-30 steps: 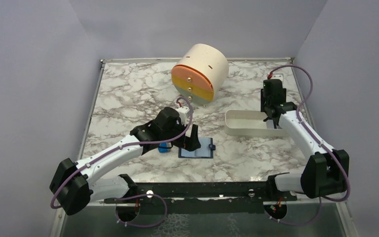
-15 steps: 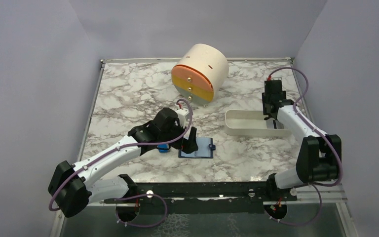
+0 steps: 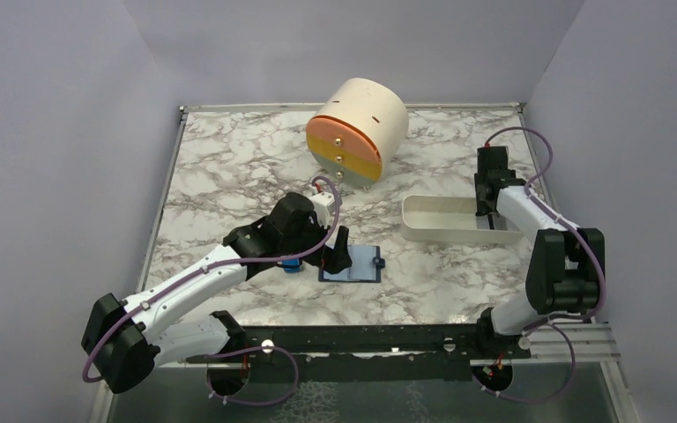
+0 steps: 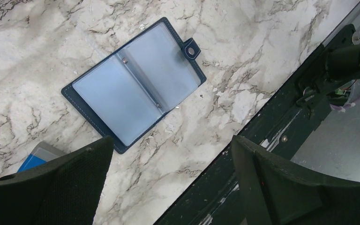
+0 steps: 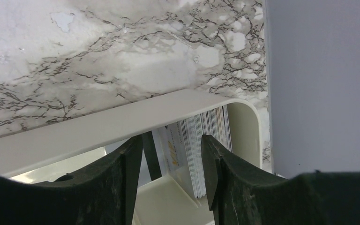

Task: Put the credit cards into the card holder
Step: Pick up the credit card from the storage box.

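Inside tray [image 5: 98, 126], rt end, credit cards [image 5: 187, 150] stand stacked; rt tool [image 5: 171, 140] half-spread; lft tool [image 4: 168, 145] spread over open card holder [image 4: 131, 84].

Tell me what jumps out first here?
A big cream drum with an orange-and-yellow face sits at the far middle. Near the centre a navy card holder lies open flat below the left claw. At right, the right claw hangs over cards standing on edge in a white tray.

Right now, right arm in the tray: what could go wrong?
The cards stand packed on edge at the tray end; the right jaws straddle several, so they may pinch more than one. The jaws sit close to the tray wall and could snag it. The card holder lies open and unheld; it may slide during insertion.
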